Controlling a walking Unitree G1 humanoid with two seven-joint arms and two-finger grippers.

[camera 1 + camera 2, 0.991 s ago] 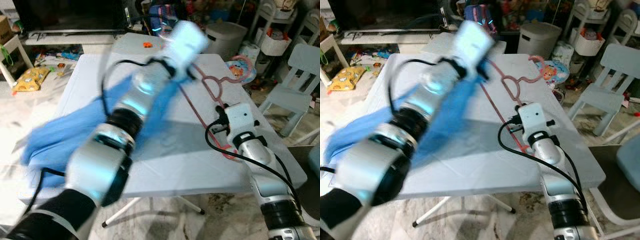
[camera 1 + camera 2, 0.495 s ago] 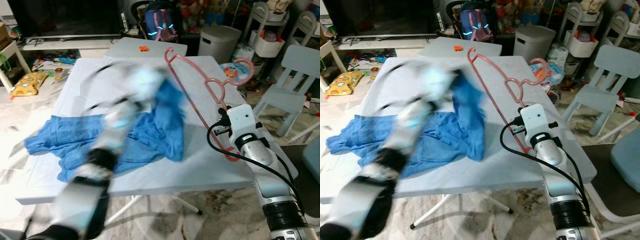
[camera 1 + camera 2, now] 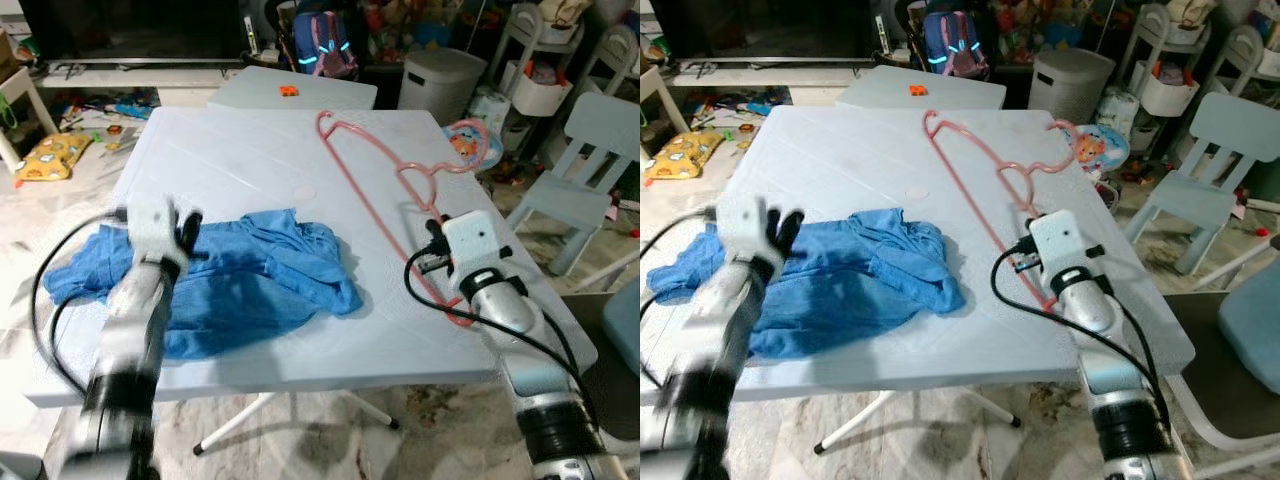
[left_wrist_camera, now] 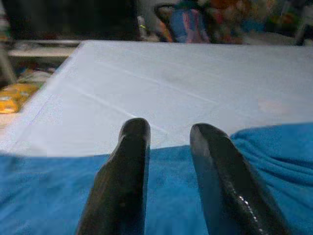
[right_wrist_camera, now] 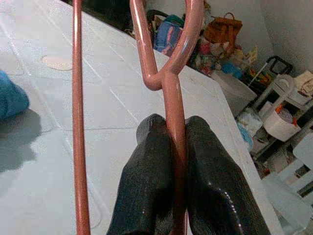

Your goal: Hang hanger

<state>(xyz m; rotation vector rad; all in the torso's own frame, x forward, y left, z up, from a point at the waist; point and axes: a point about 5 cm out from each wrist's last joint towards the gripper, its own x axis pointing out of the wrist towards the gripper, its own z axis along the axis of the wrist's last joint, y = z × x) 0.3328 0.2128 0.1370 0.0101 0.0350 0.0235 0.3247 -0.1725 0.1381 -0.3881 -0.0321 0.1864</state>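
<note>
A pink wire hanger (image 3: 365,185) stretches along the right side of the white table (image 3: 230,150), its hook (image 3: 472,145) pointing toward the right edge. My right gripper (image 5: 175,129) is shut on the hanger's thin rod just below the loop at its neck. A crumpled blue cloth (image 3: 255,280) lies flat on the table's front left part. Over the cloth's left end, my left gripper (image 4: 168,134) is open, with nothing between its black fingers (image 3: 188,232).
Beyond the table stand a second small table (image 3: 290,92), a backpack (image 3: 325,50) and a grey bin (image 3: 442,75). A pale blue chair (image 3: 600,150) and white racks are to the right. Toys litter the floor at the far left (image 3: 60,155).
My left arm has swung down from high over the table to the front left, letting go of the blue cloth, which now lies spread on the table. My right gripper still holds the hanger.
</note>
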